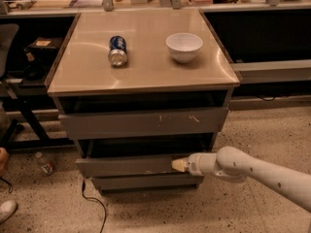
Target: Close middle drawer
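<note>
The middle drawer (126, 165) is a wide plain grey drawer under the scratched grey drawer front (146, 123). It stands only a little out of the cabinet, with a dark gap of its interior showing above its front. My gripper (179, 165) reaches in from the lower right on a white arm. Its pale tip, shut and holding nothing, is pressed against the right part of the middle drawer's front.
A blue can (117, 50) lies on its side and a white bowl (184, 46) stands on the beige cabinet top (146, 76). A bottom drawer front (146, 181) sits below. A plastic bottle (44, 163), a black cable (92, 200) and a shoe (6, 210) are on the floor at left.
</note>
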You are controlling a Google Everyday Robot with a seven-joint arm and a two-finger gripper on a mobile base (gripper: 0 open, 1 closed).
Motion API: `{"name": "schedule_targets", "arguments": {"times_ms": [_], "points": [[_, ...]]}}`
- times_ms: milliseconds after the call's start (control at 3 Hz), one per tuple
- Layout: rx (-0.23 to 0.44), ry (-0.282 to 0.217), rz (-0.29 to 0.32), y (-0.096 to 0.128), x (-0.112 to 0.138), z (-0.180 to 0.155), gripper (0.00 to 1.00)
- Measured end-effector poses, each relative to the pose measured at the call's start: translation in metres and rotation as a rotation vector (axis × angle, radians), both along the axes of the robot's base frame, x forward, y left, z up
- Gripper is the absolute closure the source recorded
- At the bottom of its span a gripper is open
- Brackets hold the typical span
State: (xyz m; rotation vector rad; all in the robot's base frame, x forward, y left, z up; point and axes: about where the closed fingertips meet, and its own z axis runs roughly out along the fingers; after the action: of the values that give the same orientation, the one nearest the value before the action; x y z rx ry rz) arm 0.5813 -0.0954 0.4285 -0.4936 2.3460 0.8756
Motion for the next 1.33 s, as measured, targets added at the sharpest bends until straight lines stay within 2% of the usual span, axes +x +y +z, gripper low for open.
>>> {"name": "schedule_targets", "arguments": {"times_ms": [667,1000,1333], "points": [[0.000,-0.024,0.018,0.018,0.044,-0.016,1.00],[0.000,-0.024,0.018,0.018,0.044,-0.016,1.00],[0.002,0.023,-0.025,-0.006,0.009,-0.007,1.00]]}}
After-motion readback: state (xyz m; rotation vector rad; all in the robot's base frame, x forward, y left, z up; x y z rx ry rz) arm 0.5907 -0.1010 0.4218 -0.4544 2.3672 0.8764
